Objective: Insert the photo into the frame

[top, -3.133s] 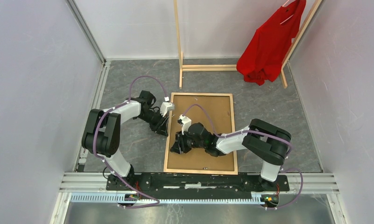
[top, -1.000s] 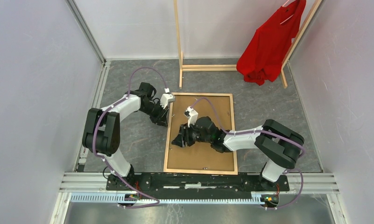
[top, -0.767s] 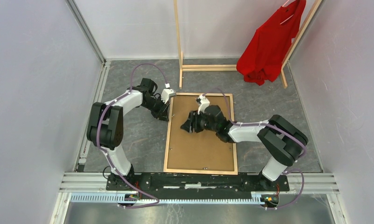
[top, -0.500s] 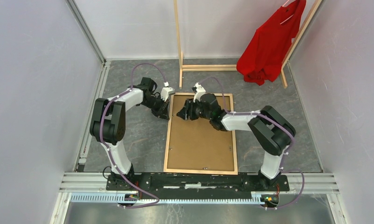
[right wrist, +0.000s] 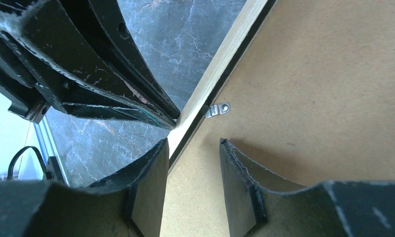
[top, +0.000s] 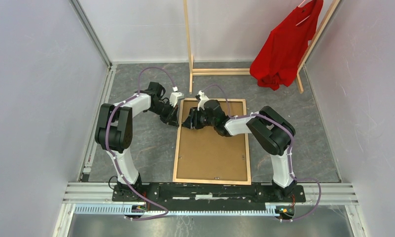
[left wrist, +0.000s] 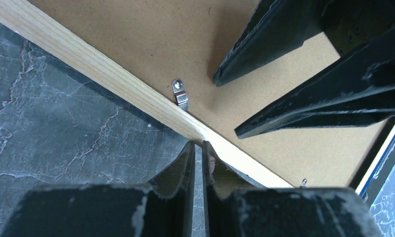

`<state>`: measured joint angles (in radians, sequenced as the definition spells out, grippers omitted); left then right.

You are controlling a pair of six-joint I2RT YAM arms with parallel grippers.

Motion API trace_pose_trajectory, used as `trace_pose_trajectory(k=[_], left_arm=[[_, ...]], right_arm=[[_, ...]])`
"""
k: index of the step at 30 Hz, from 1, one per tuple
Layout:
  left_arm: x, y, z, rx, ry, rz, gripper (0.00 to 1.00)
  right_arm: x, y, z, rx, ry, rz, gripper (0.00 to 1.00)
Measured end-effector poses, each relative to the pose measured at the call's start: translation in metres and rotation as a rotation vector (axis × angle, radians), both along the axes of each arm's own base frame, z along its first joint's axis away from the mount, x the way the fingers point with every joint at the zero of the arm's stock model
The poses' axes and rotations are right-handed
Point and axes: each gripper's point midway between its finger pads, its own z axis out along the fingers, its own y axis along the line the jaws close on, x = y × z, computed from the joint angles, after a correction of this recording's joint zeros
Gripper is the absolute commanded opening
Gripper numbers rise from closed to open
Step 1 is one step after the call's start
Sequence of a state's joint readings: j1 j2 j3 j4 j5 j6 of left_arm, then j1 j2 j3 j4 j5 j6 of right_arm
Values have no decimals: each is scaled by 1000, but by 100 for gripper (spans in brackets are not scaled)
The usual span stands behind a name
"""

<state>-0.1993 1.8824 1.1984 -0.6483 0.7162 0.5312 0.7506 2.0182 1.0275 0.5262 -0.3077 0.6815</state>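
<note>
The frame [top: 211, 181] lies back-up on the worktop [top: 294, 123] with the backing board [top: 212, 148] seated in it. The photo is hidden, probably underneath. Likely only the fastening is left. The right gripper [right wrist: 193, 143] hangs half open and empty, and the left gripper [left wrist: 198, 144], closed on nothing, touches the rail near a metal clip [left wrist: 180, 94].

Pale wood frame [left wrist: 111, 79] rims a plain brown backing board [top: 212, 148]; the table [top: 146, 148] is grey, veined like marble; the shirt [top: 284, 44] is red.
</note>
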Motion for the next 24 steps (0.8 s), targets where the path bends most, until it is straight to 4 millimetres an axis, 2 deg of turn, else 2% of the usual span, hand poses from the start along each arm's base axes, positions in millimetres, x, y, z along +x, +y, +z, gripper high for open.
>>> trace_pose_trajectory(k=[7,13,24], left_arm=[[0,0,0,-1,1,0,15],[0,0,0,-3,1,1,16],[-4,7,1,-10,2,17,20]], right_arm=[[-2,15,-2,35,10,11,47],[4,22,-1,50,15,3,46],[4,27,-1,48,17,11,48]])
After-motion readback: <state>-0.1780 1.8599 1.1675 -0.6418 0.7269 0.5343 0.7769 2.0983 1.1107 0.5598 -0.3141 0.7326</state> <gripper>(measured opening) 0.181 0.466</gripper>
